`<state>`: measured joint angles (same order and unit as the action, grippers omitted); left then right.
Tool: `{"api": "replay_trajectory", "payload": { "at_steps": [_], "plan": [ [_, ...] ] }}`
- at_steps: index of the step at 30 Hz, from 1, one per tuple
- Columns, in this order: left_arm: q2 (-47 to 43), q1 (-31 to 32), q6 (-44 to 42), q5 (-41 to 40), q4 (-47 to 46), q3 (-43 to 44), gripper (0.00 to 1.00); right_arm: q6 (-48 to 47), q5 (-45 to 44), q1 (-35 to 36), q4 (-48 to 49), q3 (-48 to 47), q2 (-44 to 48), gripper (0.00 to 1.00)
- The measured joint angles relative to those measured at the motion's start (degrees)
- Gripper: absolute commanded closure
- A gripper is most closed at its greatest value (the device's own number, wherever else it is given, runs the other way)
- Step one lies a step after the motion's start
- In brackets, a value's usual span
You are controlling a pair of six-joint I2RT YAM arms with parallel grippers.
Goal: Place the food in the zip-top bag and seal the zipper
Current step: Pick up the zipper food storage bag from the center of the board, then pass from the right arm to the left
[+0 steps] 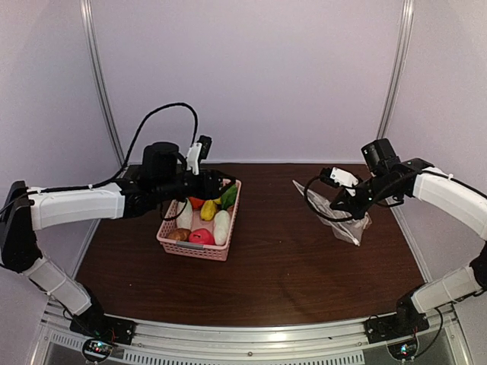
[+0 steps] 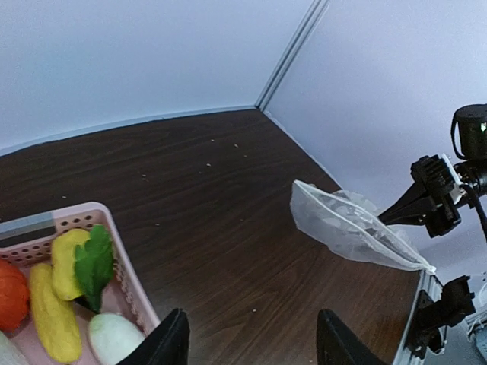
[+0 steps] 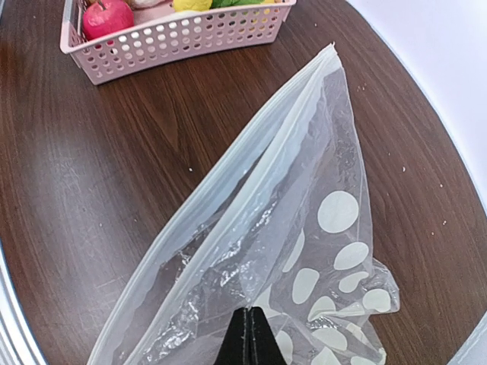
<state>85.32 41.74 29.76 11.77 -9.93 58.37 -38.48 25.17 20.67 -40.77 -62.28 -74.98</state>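
The food lies in a pink lattice basket [image 1: 199,251]: a yellow piece [image 1: 208,210], a white one [image 1: 221,226], a red one [image 1: 201,237], a green one [image 1: 228,196], an orange one [image 1: 196,202] and a brown one [image 1: 179,234]. My left gripper [image 1: 218,183] hovers over the basket's far right corner, open and empty [image 2: 251,344]. The zip-top bag [image 1: 344,220] lies at the right. My right gripper [image 1: 342,208] is shut on its plastic [image 3: 249,323] and lifts it. The zipper [image 3: 251,156] runs along the bag's slightly parted mouth, which faces the basket.
The basket also shows in the left wrist view [image 2: 122,255] and the right wrist view [image 3: 183,42]. Bare brown table [image 1: 281,243] lies between basket and bag. White walls close in the back and sides. A metal rail [image 1: 251,334] runs along the near edge.
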Motion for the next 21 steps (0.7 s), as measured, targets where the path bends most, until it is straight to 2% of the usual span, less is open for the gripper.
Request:
{"api": "replay_trajectory", "payload": {
  "at_steps": [2,9,14,19,21],
  "plan": [
    [2.9,3.2,3.3,-0.4,-1.1,2.1,0.36,1.7,2.1,0.0,1.1,0.3,0.8,1.00],
    [17.7,12.6,16.2,-3.1,-2.4,15.1,0.39,6.2,6.0,0.1,4.2,2.0,0.0,1.00],
    [26.1,15.1,23.7,-2.3,-2.5,20.8,0.39,9.1,6.7,0.1,8.0,3.2,0.5,1.00],
    [30.8,16.3,27.0,-1.5,-2.0,25.7,0.39,10.9,6.9,0.1,10.8,4.7,1.0,1.00],
    [31.6,16.5,28.0,-1.2,-2.0,27.2,0.42,11.3,6.9,0.1,11.3,5.1,1.1,1.00]
  ]
}}
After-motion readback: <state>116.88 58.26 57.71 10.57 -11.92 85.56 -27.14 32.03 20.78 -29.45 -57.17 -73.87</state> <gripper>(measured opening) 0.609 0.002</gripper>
